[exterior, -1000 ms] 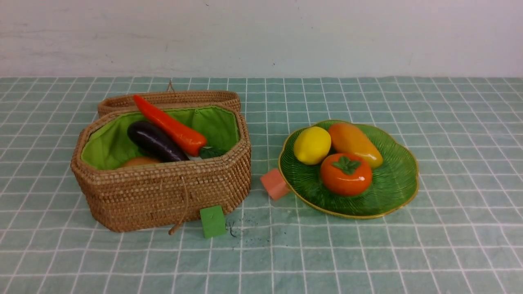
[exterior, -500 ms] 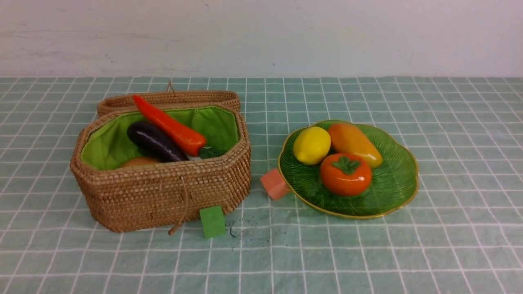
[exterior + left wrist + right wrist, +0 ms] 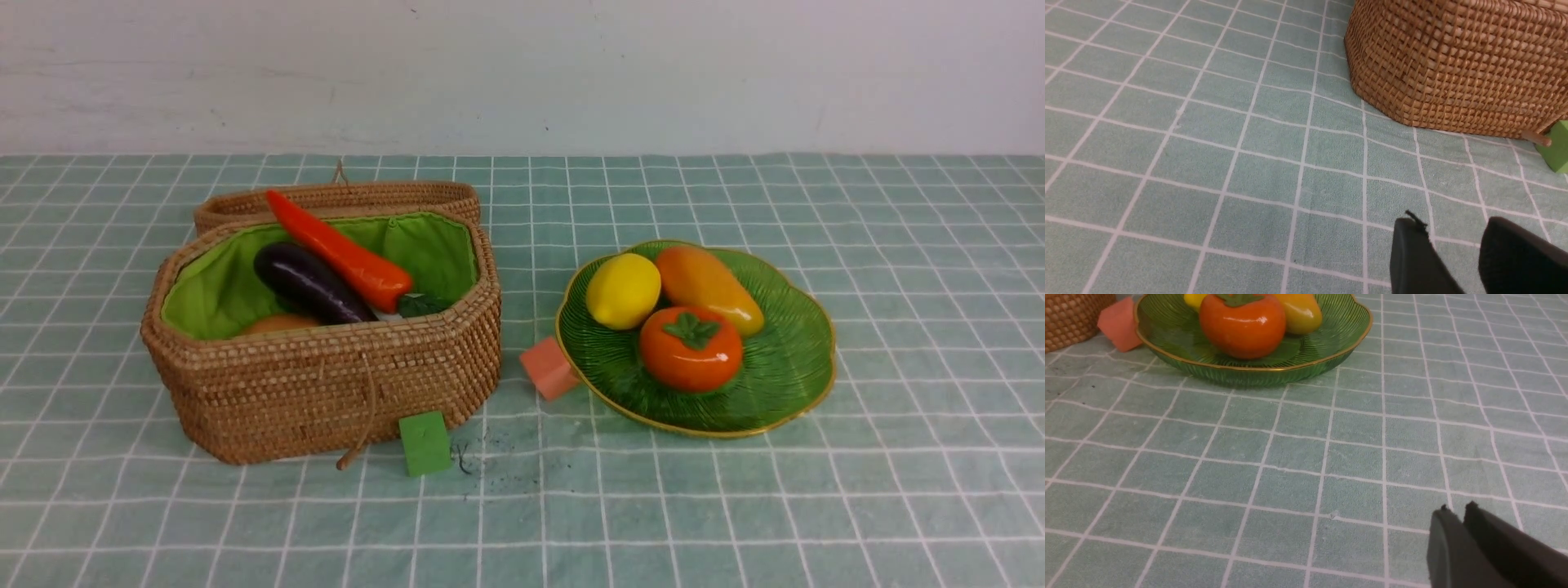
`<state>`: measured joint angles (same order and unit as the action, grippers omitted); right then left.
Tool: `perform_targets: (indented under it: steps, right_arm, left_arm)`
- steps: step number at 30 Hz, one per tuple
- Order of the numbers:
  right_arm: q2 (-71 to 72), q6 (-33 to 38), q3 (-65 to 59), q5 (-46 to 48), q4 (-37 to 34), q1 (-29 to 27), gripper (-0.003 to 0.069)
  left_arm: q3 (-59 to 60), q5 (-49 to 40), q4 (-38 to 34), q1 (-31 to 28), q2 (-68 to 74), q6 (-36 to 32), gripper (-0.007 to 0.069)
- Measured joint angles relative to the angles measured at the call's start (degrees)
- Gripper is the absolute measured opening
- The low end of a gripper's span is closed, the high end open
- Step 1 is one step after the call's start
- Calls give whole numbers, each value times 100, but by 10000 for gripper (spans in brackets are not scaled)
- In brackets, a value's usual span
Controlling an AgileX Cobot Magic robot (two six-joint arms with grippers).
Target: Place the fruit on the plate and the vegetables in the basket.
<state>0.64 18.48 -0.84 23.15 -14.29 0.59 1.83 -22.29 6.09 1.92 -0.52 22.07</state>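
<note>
The lemon (image 3: pixel 624 291), mango (image 3: pixel 709 287) and persimmon (image 3: pixel 691 348) sit together on the plate (image 3: pixel 784 376); the eggplant (image 3: pixel 310 282), carrot (image 3: pixel 343 251) and potato (image 3: pixel 277 323) lie in the open basket (image 3: pixel 326 384), so the sorting looks done. Both arms hang low over bare worktop (image 3: pixel 735 506), likely parked: the left claw (image 3: pixel 1453 241) is spread with nothing between its jaws, the right claw (image 3: pixel 1455 514) nearly pressed together, also holding nothing.

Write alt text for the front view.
An open tan wicker basket holds an orange-red carrot and dark purple eggplant; beside it, a green glass plate carries a yellow lemon, mango and persimmon.
</note>
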Motion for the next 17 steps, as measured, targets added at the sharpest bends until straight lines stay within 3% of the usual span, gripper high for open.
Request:
perform_targets:
  steps: [17]
  right_arm:
    - [0, 0, 0, 0, -6, 0, 91]
  left_arm:
    - [0, 0, 0, 0, 0, 0, 239]
